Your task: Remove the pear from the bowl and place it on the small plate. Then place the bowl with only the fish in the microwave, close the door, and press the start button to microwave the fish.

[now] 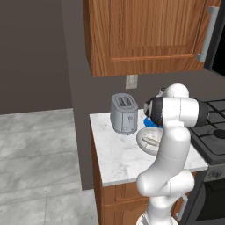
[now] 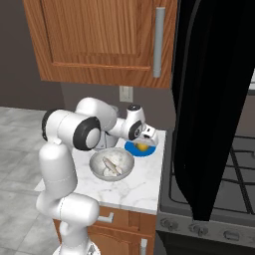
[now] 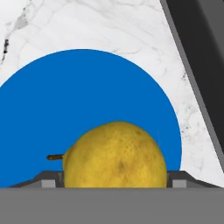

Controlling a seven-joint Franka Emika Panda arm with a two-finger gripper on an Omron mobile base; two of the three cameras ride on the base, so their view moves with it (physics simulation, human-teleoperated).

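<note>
The gripper [image 2: 145, 141] sits low over the small plate [image 3: 87, 109], its fingers closed against either side of the pear [image 3: 114, 155], a roundish yellow fruit with dimpled, speckled skin and a short brown stem. The plate is a flat, smooth, bright blue disc on the white marble-veined counter [image 2: 139, 184]. Just beside it stands the bowl [image 2: 111, 164], wide, shallow and pale grey, holding the elongated silvery fish [image 2: 112, 167]. A boxy metal toaster [image 1: 123, 113] stands near. The glossy black door [image 2: 209, 99] hangs open.
</note>
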